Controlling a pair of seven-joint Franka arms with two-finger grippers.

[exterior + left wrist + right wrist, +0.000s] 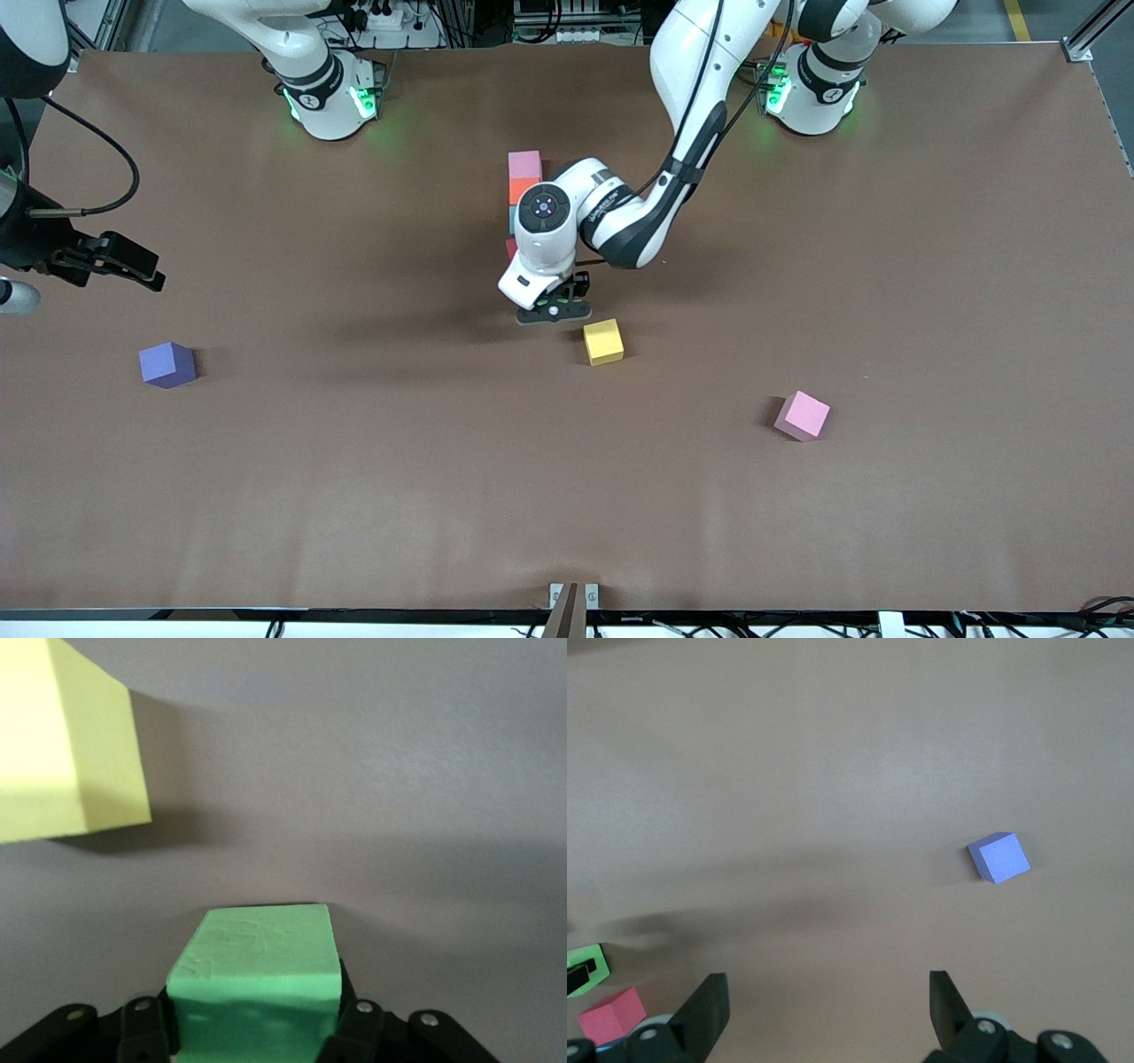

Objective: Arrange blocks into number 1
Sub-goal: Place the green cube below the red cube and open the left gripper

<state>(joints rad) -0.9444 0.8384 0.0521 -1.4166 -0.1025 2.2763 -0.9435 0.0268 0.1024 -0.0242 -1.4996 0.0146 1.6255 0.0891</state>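
My left gripper (554,312) is shut on a green block (257,974), low over the middle of the table. Its fingers (359,1023) press on two sides of the block. It is at the camera end of a line of blocks: a pink one (524,164) farthest from the camera, an orange one (523,190), then a blue one and a red one (510,248), both mostly hidden by the left wrist. A yellow block (603,341) lies just beside the gripper. My right gripper (133,266) waits open over the right arm's end of the table, with a purple block (167,364) lying below it.
A second pink block (803,416) lies alone toward the left arm's end, nearer the camera than the yellow one. The right wrist view shows the purple block (998,858), the red block (613,1014) and the green block (585,967). The brown table (567,514) is bare near the camera.
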